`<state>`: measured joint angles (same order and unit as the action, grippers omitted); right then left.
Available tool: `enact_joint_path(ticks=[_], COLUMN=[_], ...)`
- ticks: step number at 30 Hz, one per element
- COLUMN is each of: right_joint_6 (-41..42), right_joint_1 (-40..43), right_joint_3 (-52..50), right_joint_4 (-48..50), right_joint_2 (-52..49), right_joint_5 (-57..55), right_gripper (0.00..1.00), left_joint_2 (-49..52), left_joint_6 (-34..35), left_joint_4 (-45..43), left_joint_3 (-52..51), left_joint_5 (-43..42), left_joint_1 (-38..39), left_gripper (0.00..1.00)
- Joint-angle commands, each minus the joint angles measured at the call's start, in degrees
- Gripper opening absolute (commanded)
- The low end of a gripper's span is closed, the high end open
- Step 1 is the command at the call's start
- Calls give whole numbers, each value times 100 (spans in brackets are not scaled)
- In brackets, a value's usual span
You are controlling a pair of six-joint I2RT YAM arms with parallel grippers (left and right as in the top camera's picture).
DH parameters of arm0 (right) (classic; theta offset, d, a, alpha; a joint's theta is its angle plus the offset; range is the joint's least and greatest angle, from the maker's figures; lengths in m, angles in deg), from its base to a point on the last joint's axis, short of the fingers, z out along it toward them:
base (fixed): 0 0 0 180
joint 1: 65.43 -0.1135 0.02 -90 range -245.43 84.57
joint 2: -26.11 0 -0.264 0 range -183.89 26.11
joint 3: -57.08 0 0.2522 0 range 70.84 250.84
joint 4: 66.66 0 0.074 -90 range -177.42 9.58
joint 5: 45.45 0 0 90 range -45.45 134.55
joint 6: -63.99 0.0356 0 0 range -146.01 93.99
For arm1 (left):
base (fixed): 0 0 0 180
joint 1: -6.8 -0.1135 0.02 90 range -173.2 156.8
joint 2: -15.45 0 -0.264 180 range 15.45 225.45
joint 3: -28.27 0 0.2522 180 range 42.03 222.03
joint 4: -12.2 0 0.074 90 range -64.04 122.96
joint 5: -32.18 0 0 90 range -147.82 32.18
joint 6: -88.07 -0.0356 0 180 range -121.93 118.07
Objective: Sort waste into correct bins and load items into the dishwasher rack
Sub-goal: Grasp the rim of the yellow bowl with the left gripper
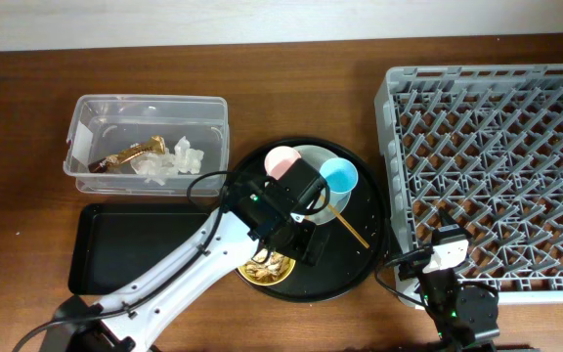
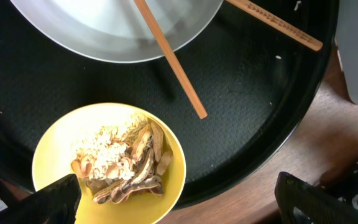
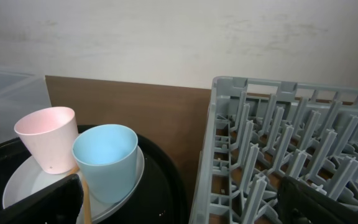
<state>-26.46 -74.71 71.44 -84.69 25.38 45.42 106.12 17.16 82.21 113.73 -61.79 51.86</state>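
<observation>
Brown table [image 1: 281, 68]: you are hovering the left gripper [image 2: 179, 202], fingers [image 2: 55, 199] spread wide, over the yellow bowl [image 2: 48, 144] of food scraps [image 2: 123, 168] on the round tray [image 2: 253, 124]. Right gripper [image 3: 179, 205] is sitting open beside the rack [image 1: 387, 147], probably empty. Tilting the bowl would risk spilled scraps; a chopstick [image 2: 166, 56] is lying near.

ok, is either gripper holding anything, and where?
Nothing held. Left gripper is open above the round yellow bowl of tan food scraps; right gripper is open near the grey plastic lattice rack.
</observation>
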Motion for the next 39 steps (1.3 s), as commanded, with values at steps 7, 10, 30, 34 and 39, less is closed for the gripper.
enact_joint_path(ticks=[7,10,30,34,39], right_joint_6=[-15,-15,-15,-15,-15], right_joint_1=[35,35,35,35,35], right_joint_3=[-28,-28,-28,-28,-28], right_joint_4=[-31,-31,-31,-31,-31], right_joint_2=[42,42,42,42,42], right_joint_5=[-48,-48,-48,-48,-48], right_gripper=[98,98,98,98,98], left_joint_2=[575,765,872,872,874], left_joint_6=[278,275,575,575,577], left_joint_4=[-146,-133,-1152,-1165,-1189], left_joint_3=[-144,-151,-935,-938,-990], left_joint_5=[157,-223,-350,0,175], left_joint_1=[70,70,70,70,70], left_gripper=[99,99,39,30,30])
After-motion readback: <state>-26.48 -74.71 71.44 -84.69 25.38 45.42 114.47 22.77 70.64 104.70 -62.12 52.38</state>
